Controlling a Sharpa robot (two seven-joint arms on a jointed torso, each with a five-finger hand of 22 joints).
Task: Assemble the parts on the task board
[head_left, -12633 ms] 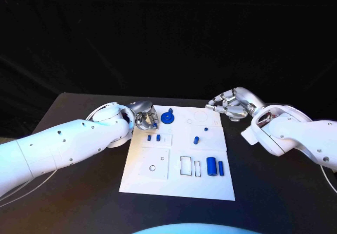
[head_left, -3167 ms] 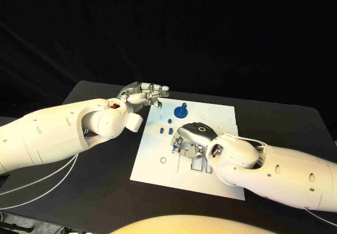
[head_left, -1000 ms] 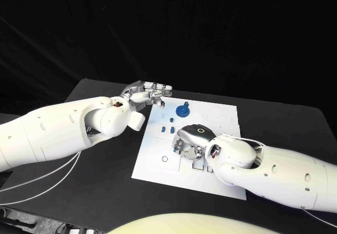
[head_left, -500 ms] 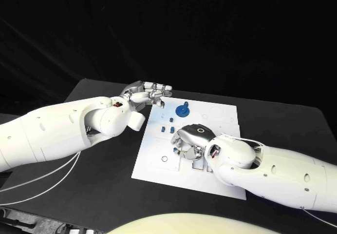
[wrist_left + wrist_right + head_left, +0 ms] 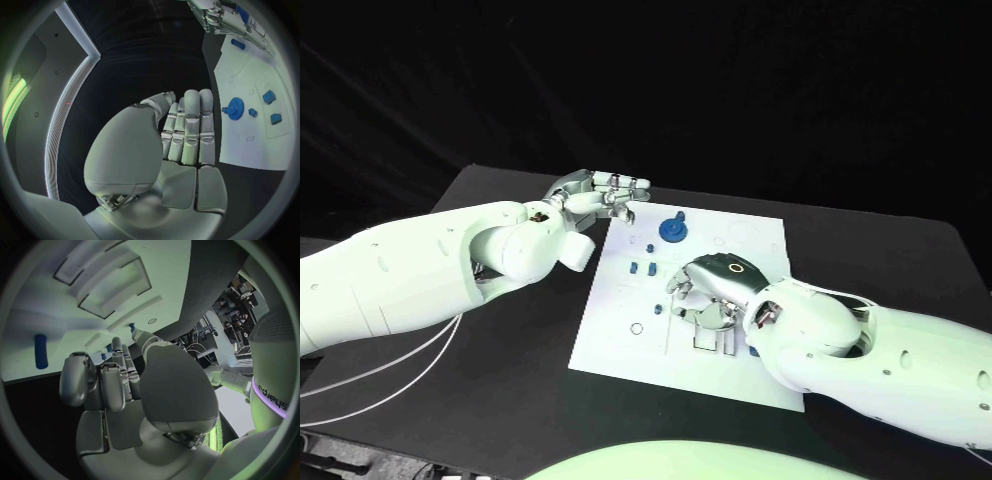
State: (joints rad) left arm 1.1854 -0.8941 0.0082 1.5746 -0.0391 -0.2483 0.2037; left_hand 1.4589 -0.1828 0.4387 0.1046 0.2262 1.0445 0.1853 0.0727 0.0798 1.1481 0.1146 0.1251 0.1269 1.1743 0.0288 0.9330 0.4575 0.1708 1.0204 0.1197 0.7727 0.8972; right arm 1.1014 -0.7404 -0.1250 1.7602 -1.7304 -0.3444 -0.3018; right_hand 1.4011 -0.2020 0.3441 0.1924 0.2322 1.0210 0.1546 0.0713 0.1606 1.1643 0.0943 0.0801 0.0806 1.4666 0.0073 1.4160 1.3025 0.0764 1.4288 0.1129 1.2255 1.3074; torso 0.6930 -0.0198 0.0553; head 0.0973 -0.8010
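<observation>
The white board (image 5: 620,340) lies flat in the middle of the black table, its long sides running from the near edge toward the far edge, with shallow rectangular recesses and small round holes cut in its face. Near its far edge sits a blue gear (image 5: 672,229) with a short stem; just nearer, toward the left edge, are two small blue blocks (image 5: 643,267) side by side. A blue rod (image 5: 40,350) lies flat on the board by a rectangular recess.

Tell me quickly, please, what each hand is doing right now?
Left hand: open, holding nothing.
Right hand: over the task board; grip cannot be told.
</observation>
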